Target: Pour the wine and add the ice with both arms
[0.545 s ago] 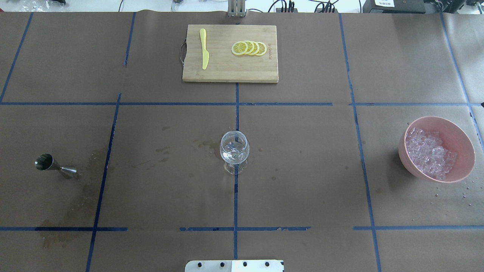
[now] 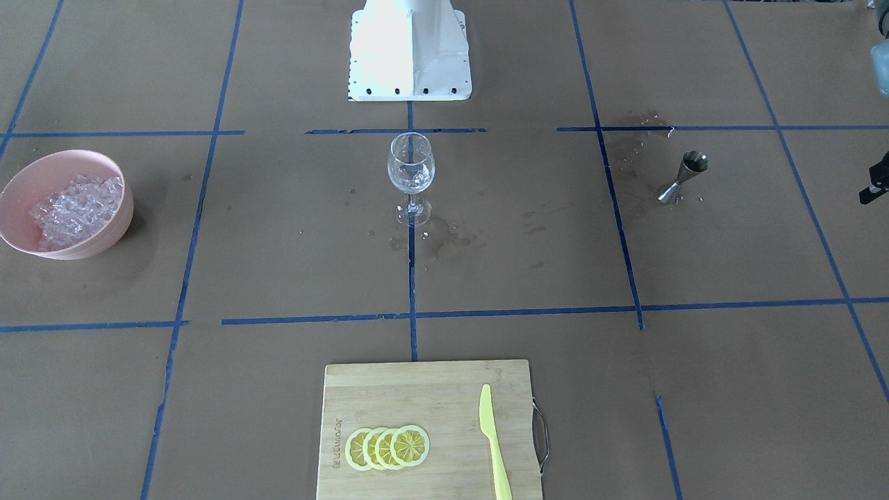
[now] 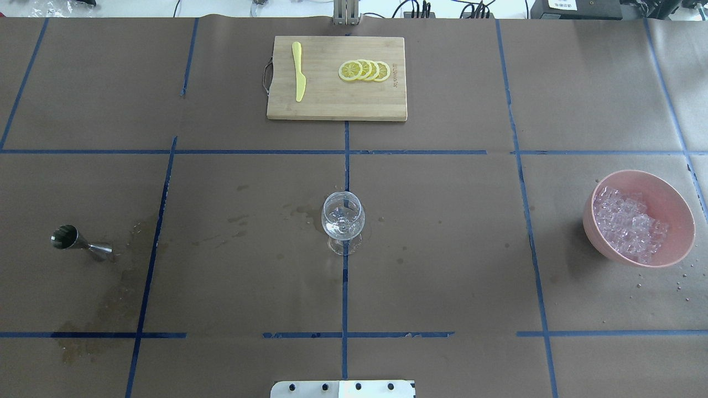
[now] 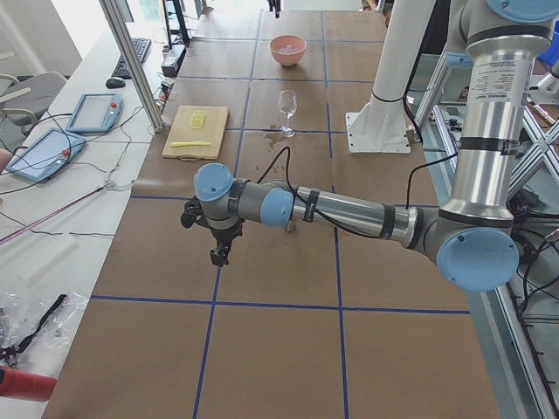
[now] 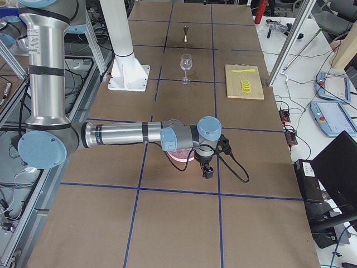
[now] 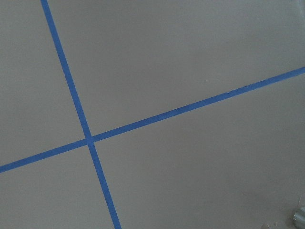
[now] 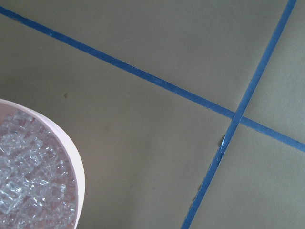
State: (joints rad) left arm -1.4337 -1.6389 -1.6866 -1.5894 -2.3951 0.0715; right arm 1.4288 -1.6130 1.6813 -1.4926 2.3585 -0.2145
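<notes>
1. We found the heap of small, clear, glassy ice cubes [image 3: 630, 228] in a round pink bowl [image 3: 672, 193], well to the robot's right of the clear stemmed wine glass [image 3: 343, 215].
2. We judged each cube light, hard and slippery, best pinched across two flat faces.
3. The black left gripper [image 4: 218, 255] and black right gripper [image 5: 207, 172] hung well apart from that glass, and we could not tell whether either was open or closed.
</notes>
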